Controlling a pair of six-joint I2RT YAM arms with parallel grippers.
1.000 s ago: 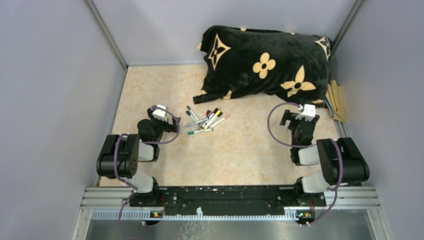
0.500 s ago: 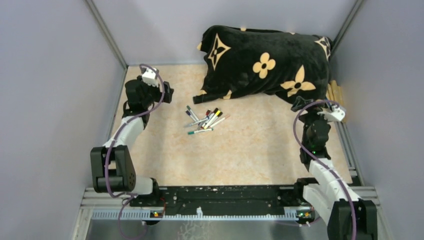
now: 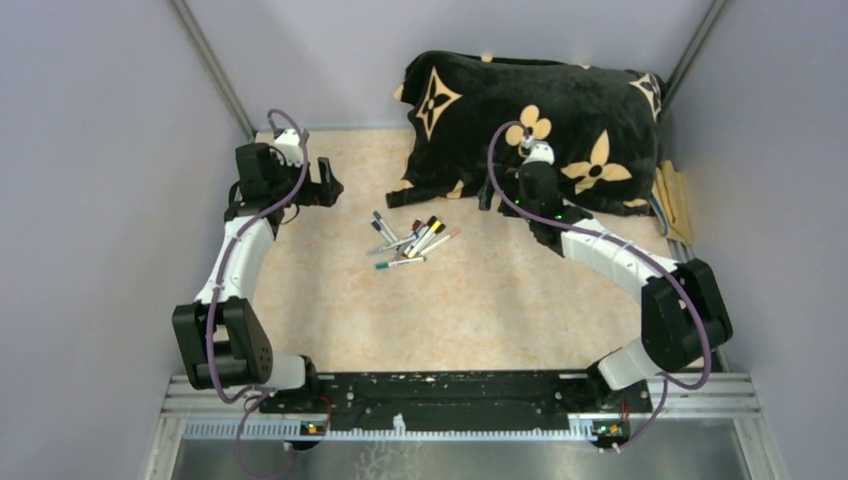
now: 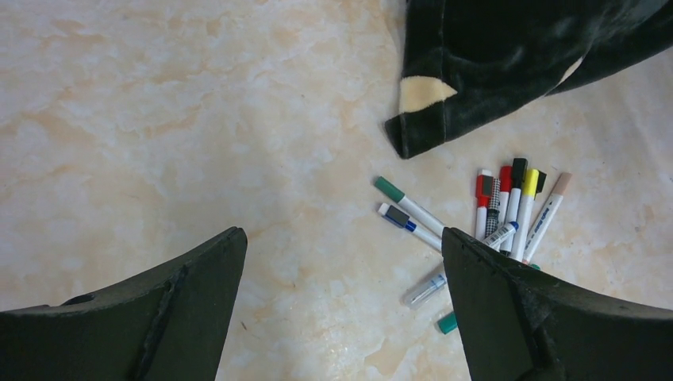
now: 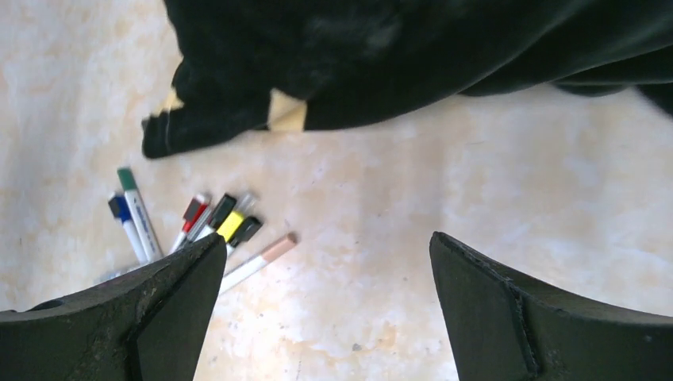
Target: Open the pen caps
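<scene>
Black with cream flowers, the pillow (image 3: 470,120) lies at the far side of the marbled table (image 3: 480,290). The pens (image 3: 410,240) sit in a loose heap just in front of its near left corner, with the pen caps (image 4: 389,188) on their barrels as far as can be seen. The left gripper (image 3: 325,184) hangs to the left of the pillow, well apart from the heap, jaws spread wide and holding nothing, while the right gripper (image 5: 327,238) hovers by the pillow's front edge, just right of the pens, likewise released and empty.

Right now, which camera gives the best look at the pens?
The left wrist view: the pens lie close and sharp. The right wrist view blurs them, its finger hiding some; the top view shows a tiny cluster.
</scene>
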